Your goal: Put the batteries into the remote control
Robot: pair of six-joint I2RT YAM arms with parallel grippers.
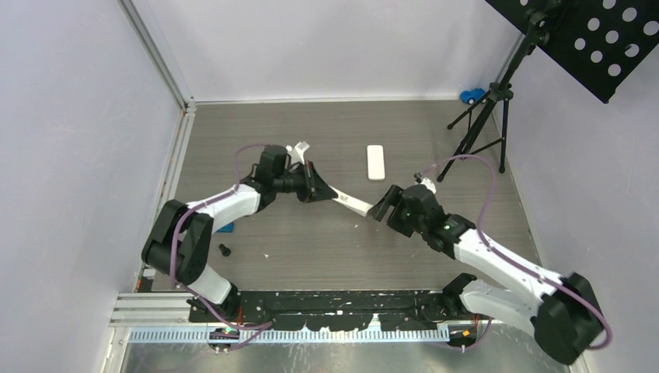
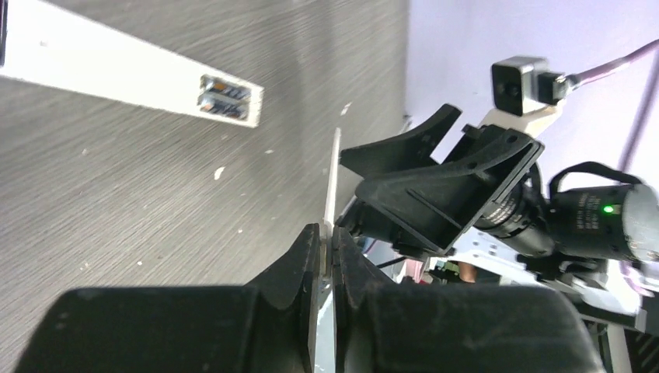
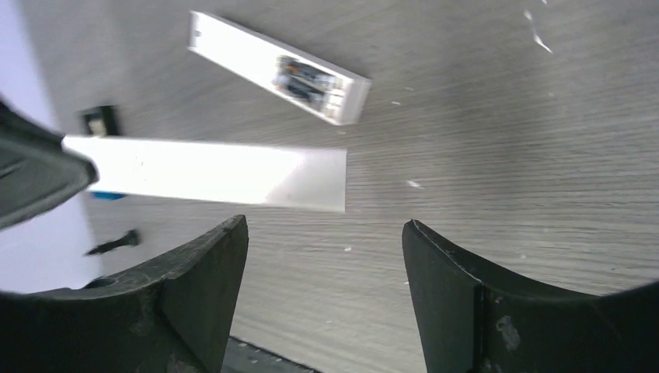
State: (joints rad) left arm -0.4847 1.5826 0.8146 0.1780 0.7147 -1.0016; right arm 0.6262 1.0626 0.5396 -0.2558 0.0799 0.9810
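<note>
A white remote [image 1: 375, 162] lies on the table with its battery bay open. Two dark batteries [image 3: 307, 78] sit in that bay, also seen in the left wrist view [image 2: 225, 97]. My left gripper [image 1: 325, 192] is shut on one end of a thin flat white bar [image 1: 353, 204] and holds it above the table. The bar is edge-on in the left wrist view [image 2: 334, 179] and flat-on in the right wrist view [image 3: 210, 171]. My right gripper [image 1: 381, 208] is open and empty at the bar's free end, with the jaws wide apart [image 3: 322, 241]. No loose batteries show.
A black knob [image 1: 225, 250] and a small blue piece [image 1: 226, 228] lie near the left arm. A blue toy [image 1: 470, 95] sits at the back wall beside a black tripod stand [image 1: 486, 124]. White walls close in both sides.
</note>
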